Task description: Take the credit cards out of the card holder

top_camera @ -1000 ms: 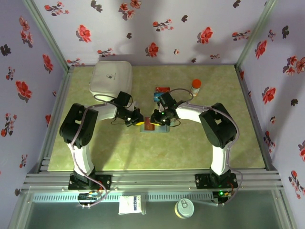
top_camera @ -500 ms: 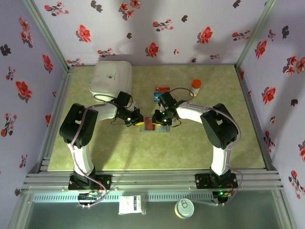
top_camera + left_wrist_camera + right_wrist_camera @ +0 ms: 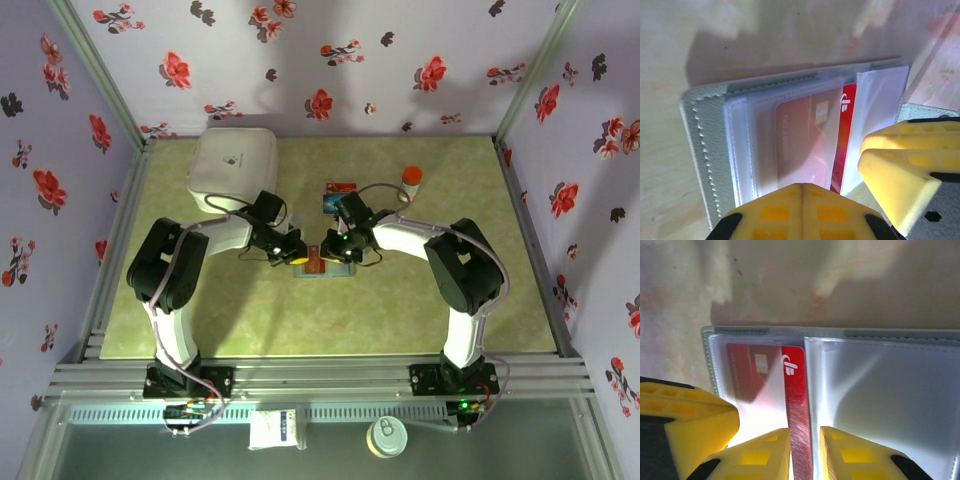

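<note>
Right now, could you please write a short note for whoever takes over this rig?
Left gripper shut, tips over the open holder. Right gripper open, fingers straddling the bare strip of the red card.
Red card is partly out of its sleeve; holder lies flat on the table. A blue card seems to lie out beyond it.
To do: pull the red card free and set it down.

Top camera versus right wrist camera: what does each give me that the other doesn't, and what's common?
Top camera adds the white box, the orange-capped bottle and a small loose card beyond the wallet. Right wrist adds the chip on the tucked red card and that card's bare edge between the fingers of the right tool. Both show the open wallet with that red card.
</note>
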Available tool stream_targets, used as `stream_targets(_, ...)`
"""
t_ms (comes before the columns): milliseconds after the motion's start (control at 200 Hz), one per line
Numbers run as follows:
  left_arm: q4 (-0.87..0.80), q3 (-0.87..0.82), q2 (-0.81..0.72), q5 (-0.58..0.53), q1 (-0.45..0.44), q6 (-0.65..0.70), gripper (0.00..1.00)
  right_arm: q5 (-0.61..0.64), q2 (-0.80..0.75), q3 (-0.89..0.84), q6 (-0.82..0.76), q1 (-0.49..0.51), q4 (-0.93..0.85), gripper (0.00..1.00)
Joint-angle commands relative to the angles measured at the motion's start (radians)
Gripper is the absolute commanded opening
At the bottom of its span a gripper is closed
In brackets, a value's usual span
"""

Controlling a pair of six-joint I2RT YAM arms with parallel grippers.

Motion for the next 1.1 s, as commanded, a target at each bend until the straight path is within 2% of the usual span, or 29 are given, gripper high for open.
stream_targets(0,-0.045,0.019,-0.01,-0.04,-0.004,0.021,0.0,-0.007,-0.03,-0.019,0.008,-0.011,0.02,0.24)
stream_targets(450,-0.105,0.029,-0.004,-0.105,-0.004,0.057,0.0,-0.03,-0.015,-0.033,0.017,-0.015,0.048,0.24)
stream_targets(1095,-0.101,0.027,-0.031,-0.11,-0.004,0.048,0.0,-0.05,-0.014,-0.036,0.022,-0.016,0.062,0.24)
